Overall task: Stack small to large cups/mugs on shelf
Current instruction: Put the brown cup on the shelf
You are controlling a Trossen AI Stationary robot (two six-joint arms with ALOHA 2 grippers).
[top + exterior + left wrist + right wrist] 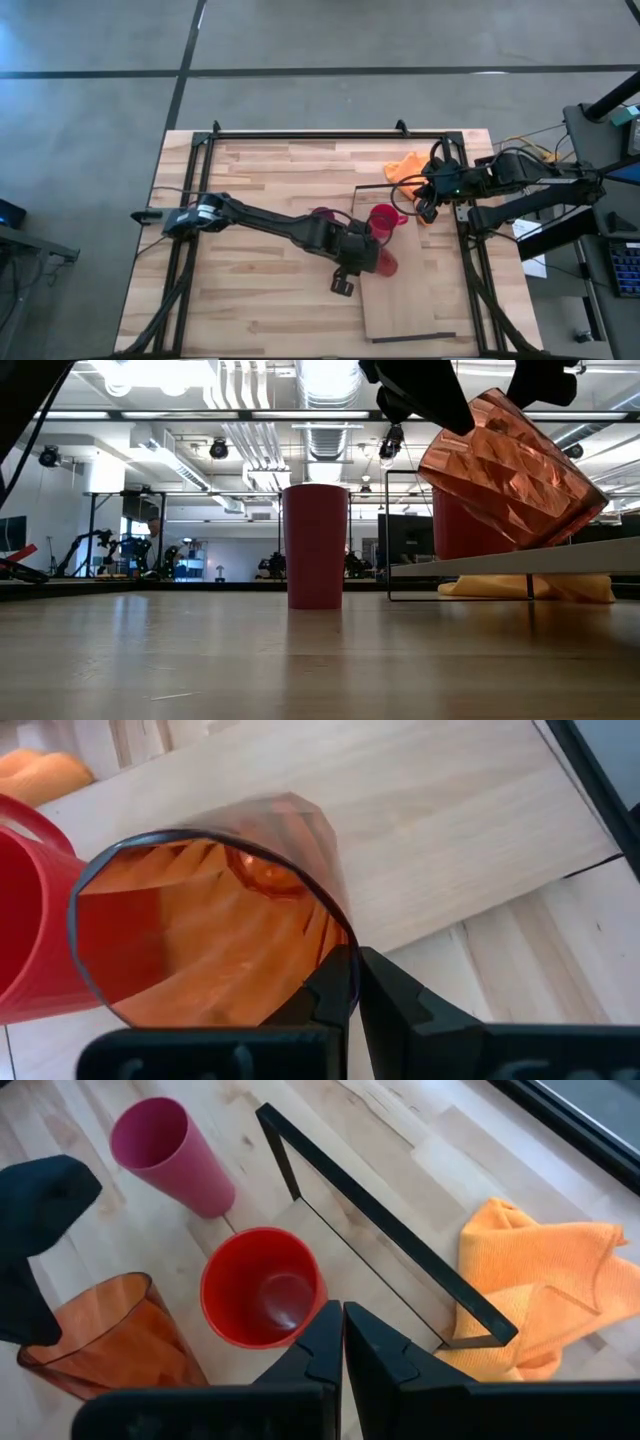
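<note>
Faceted see-through orange cup point(512, 470) held tilted above pale wood shelf point(420, 290) by left end effector point(368, 262). Right end effector point(428, 208) closed, empty, beside red mug point(384, 222).

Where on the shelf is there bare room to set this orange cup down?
The shelf is bare along its stretch beyond the left gripper, which holds the tilted orange cup. It is crowded at the other end, around the red mug, right gripper and orange cloth.
</note>
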